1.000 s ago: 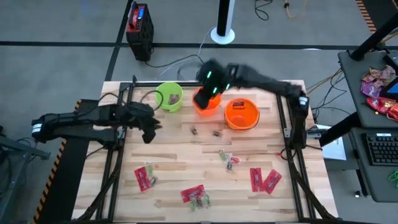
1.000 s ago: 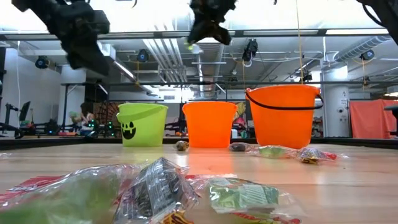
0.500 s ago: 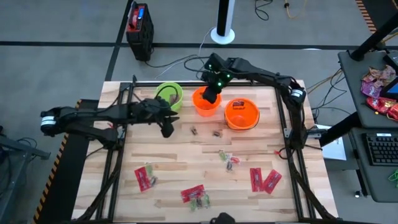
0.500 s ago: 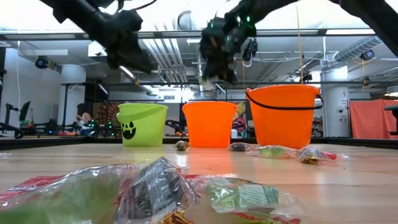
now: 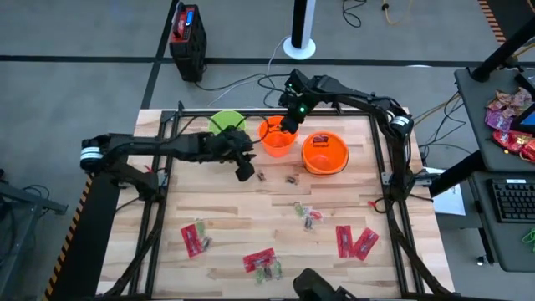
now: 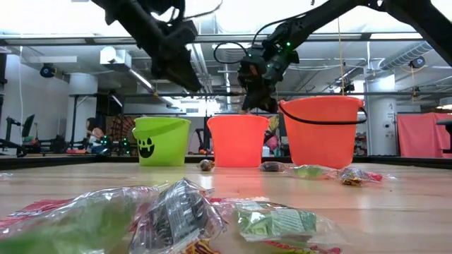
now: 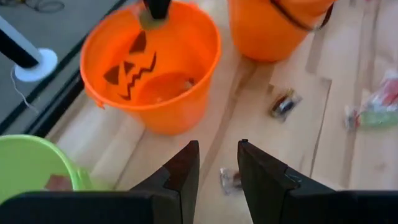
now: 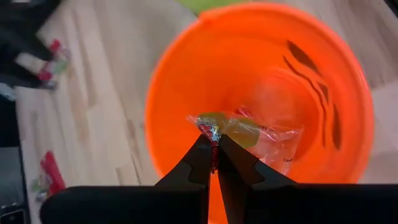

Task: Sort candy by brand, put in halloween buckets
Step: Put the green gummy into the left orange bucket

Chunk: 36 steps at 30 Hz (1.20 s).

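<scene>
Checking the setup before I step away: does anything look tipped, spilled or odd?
Nothing stands out. The green pail, the pumpkin-face pail and the wide orange pail all stand upright. The loose candy is simply still unsorted. The right claw holds a wrapped sweet over the pumpkin-face pail.

- Looks like a robotics lab or workshop, not anyone's home.
- Grey floor with loose cables trailing behind the bench.
- Exposed ceiling ducts and strip lights out back.
- Keyboard on a side desk.
</scene>
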Motion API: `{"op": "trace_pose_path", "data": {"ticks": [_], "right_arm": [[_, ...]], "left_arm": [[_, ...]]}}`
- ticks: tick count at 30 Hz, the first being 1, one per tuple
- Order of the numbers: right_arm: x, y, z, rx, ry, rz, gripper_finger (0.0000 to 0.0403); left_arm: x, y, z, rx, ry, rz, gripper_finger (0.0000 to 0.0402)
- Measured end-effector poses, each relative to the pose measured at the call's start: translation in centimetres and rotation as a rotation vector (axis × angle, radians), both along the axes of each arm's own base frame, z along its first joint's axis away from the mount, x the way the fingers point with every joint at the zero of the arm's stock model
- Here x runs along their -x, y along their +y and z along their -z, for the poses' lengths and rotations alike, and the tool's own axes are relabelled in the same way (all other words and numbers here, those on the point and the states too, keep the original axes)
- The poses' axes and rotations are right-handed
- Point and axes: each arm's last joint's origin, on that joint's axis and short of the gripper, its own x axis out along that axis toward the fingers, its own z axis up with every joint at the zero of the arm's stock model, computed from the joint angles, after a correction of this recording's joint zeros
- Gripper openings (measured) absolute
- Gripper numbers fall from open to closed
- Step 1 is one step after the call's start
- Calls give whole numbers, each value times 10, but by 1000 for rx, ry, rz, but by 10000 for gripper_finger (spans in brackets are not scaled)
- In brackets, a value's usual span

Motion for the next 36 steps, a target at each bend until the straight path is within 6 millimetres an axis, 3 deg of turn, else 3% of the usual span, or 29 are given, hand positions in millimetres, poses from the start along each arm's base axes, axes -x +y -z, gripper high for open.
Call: {"op": "trace_pose_path", "data": {"ticks": [7,11,16,27,36], "right_arm": [[-4,-1,-5,32,-86,-65,12],[-4,-1,-5,53,-106,-110,12],[-4,-1,-5,108,-129,-173,12],[11,-19,-6,71,-176,-156,12],[10,-19,-6,79,-179,-167,13]], "left_arm": [[4,14,20,104,142,230,69],[1,14,27,12,197,391,45],[-7,17,39,-19,226,415,39],[-23,22,53,-92,203,471,120],[-32,25,73,-105,244,516,181]]}}
